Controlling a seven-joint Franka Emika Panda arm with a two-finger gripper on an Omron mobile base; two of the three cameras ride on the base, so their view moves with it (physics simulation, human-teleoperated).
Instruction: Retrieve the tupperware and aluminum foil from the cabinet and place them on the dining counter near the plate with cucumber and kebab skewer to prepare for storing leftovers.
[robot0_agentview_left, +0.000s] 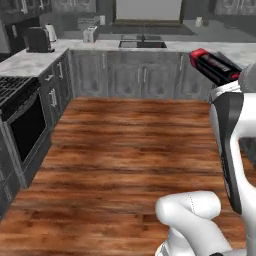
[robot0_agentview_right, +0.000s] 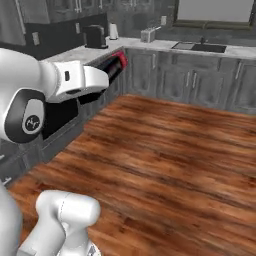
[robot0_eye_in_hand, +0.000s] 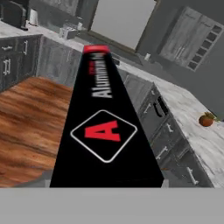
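The aluminum foil (robot0_eye_in_hand: 103, 127) is a long black box with a red far end, a red "A" in a white diamond and white lettering. It sticks out forward from my gripper (robot0_eye_in_hand: 105, 183), which is shut on its near end. In the left base view the aluminum foil (robot0_agentview_left: 215, 66) is held high at the right, above the floor and behind my forearm. From the right side the aluminum foil (robot0_agentview_right: 111, 67) points away from the white hand toward the left counter. The tupperware, the dining counter and the plate with cucumber and kebab skewer are out of view.
A wide wooden floor (robot0_agentview_left: 130, 145) lies ahead. An oven range (robot0_agentview_left: 20, 112) stands at the left, grey base cabinets (robot0_agentview_left: 140, 75) with a sink (robot0_agentview_left: 142, 44) run along the back, and a dark coffee machine sits on the corner counter. A marble counter (robot0_eye_in_hand: 192, 127) carries a small orange thing (robot0_eye_in_hand: 205, 119).
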